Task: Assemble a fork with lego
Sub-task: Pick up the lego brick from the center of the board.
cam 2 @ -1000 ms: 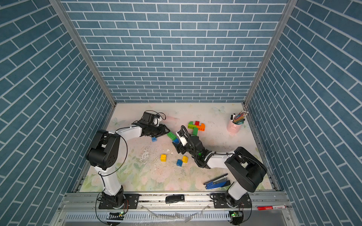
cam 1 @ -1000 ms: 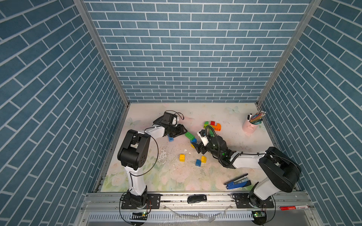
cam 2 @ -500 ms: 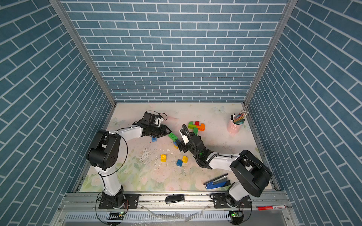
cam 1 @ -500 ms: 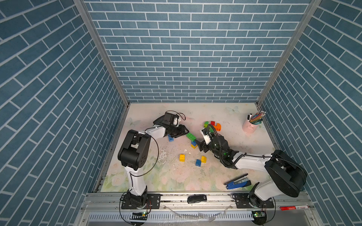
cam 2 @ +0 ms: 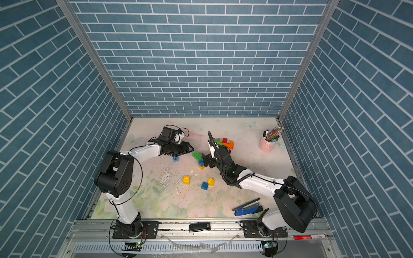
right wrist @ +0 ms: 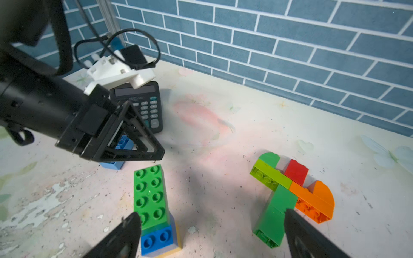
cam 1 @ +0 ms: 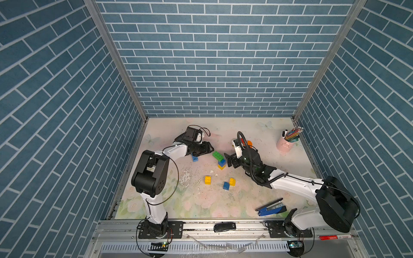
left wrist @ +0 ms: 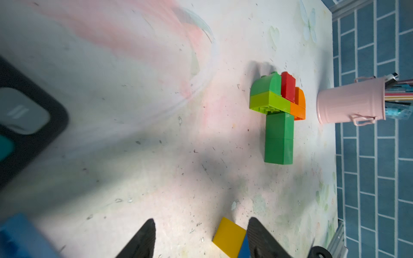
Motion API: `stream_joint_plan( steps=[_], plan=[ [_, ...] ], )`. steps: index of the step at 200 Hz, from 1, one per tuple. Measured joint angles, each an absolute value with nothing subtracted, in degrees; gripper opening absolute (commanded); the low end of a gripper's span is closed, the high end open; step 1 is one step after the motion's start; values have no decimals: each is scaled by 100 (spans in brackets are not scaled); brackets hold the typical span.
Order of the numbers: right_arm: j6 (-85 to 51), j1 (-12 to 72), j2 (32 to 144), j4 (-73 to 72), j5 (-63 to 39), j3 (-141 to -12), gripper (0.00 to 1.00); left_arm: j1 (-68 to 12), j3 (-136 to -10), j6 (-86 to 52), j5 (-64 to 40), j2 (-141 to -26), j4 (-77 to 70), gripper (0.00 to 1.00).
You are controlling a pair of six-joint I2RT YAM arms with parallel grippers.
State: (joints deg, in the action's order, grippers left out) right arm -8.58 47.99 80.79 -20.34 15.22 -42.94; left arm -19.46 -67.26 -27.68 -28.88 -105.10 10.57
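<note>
A lego stack point(cam 1: 219, 159), a green oblong brick point(right wrist: 150, 194) over a blue one and a yellow one, stands mid-table. My left gripper point(cam 1: 211, 149) is open just left of it; the stack's yellow brick point(left wrist: 229, 236) lies beside one finger point(left wrist: 261, 239), not gripped. My right gripper point(cam 1: 228, 159) is wide open on the stack's right, with one finger point(right wrist: 125, 234) beside the stack. The flat green, lime, red and orange lego piece point(cam 2: 224, 143) lies behind my right wrist. A loose blue brick point(cam 1: 194, 158), two yellow bricks point(cam 1: 207, 179) point(cam 1: 232, 181) and another blue one point(cam 1: 226, 185) lie around.
A black calculator point(right wrist: 143, 105) lies under my left wrist. A pink cup of pens point(cam 1: 285, 145) stands at the back right. A blue stapler point(cam 1: 271, 207) lies at the front right, by my right arm's base. Blue brick walls enclose the table on three sides.
Both grippers' jaws have spread wider. My left gripper has barely moved. The stack stays where it was.
</note>
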Motion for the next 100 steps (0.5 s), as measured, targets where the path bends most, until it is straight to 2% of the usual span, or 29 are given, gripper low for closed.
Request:
stream_joint_plan(
  steps=[45, 64, 100],
  plan=[
    [-1269, 4799, 7843, -1100, 1673, -4842, 99, -1828, -6643, -2617, -1747, -9821, 1559, 69],
    [-1337, 4799, 7881, -681, 1667, -5087, 99, -1828, -6543, -2626, -1092, -9544, 1841, 76],
    [-1372, 4799, 7981, -259, 1660, -5472, 99, -1824, -6462, -2685, -506, -9679, 2121, 78]
  ],
)
